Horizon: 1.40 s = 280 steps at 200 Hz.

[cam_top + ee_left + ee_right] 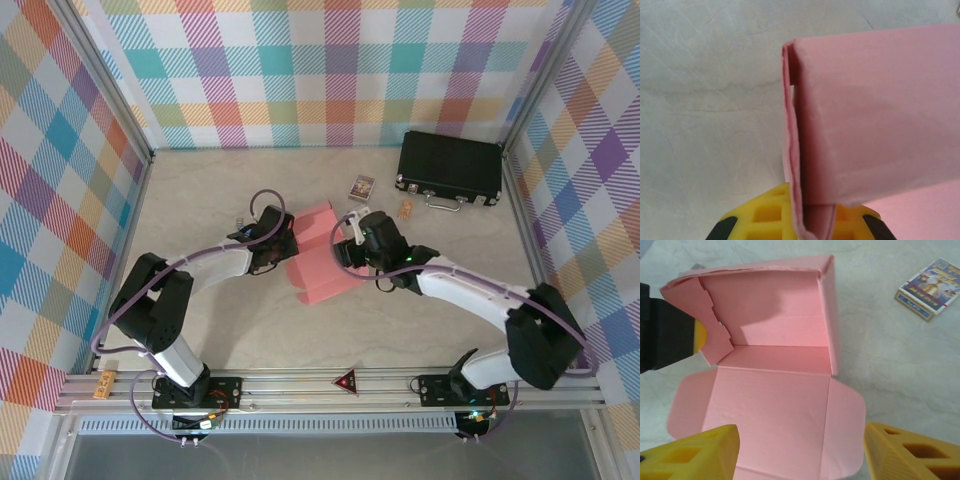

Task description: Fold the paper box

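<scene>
Your left arm (pixel 215 262) reaches in from the left, jaws clamped on a raised flap of the paper box (pixel 318 268) at the middle of the surface (pixel 250 330). Your right arm (pixel 460 285) bends over it, jaws apart above its flat panel.

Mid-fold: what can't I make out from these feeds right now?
- Left wrist: where the left gripper pinches, covered by a wall of the paper box.
- Top external: the box's right side, under the right gripper.
- Right wrist: print on the card packet, blurred; the box's near edge, cut off at the bottom.
</scene>
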Available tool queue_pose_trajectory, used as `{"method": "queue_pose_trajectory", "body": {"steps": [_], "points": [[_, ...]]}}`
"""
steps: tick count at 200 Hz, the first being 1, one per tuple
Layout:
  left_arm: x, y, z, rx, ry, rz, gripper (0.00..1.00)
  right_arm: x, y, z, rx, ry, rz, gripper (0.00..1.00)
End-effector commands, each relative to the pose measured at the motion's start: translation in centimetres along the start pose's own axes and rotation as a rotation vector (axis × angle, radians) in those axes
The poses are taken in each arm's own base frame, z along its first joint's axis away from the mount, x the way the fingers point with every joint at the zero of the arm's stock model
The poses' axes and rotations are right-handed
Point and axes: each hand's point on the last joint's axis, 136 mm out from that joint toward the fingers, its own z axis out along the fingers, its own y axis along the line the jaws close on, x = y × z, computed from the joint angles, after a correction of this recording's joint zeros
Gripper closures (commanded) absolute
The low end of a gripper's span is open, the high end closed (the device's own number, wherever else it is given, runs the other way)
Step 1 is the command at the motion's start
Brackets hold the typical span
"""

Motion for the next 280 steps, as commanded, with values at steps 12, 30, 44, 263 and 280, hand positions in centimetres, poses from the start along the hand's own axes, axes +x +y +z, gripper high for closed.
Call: {"method": "queue_pose_trajectory", "body": {"steps": [12, 30, 44, 263, 280], "points": [[-0.8, -2.7, -2.1, 0.139, -0.001, -0.288, 1.0, 0.4, -1.7, -3.5, -0.007, 0.053, 0.163, 0.32], [-0.3, -2.6, -2.3, 0.174, 0.006, -0.434, 1.0, 0.2, -2.3, -5.0, -0.016, 0.058, 0.248, 0.31], [0.4, -2.1, -2.2, 0.174, 0.024, -0.565, 1.0, 0.0, -2.1, -6.1, -0.057, 0.069, 0.287, 0.31], [9.1, -3.6, -0.2, 0.123, 0.342, -1.03, 1.0, 1.0, -1.2, -3.5, -0.237, 0.217, 0.593, 0.47], [9.1, -3.6, -0.2, 0.122, 0.343, -1.033, 1.0, 1.1, -1.2, -3.3, -0.239, 0.224, 0.595, 0.55]]}}
